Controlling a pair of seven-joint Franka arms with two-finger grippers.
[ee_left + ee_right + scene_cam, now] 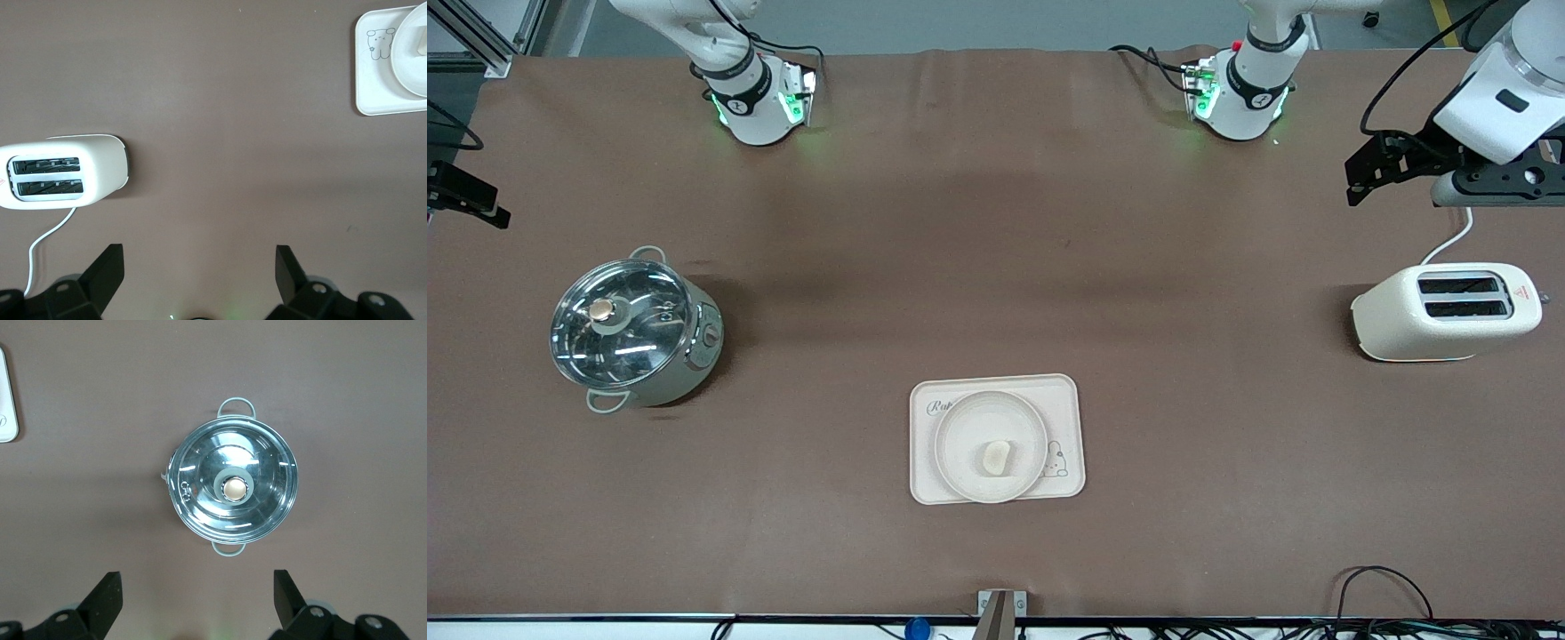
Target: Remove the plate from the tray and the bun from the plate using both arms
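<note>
Two grippers spread, empty: left gripper (pixel 199 267) over toaster (pixel 1446 310), right gripper (pixel 197 587) over pot (pixel 633 327), both waiting. Bun (pixel 995 457) on plate (pixel 960 436), plate on tray (pixel 1065 400) — stack untouched.

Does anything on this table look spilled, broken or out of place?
Nothing stands out. The bun lies on the plate, the plate sits flat on the tray, the lidded pot and toaster stand upright, and no spill or breakage shows.
</note>
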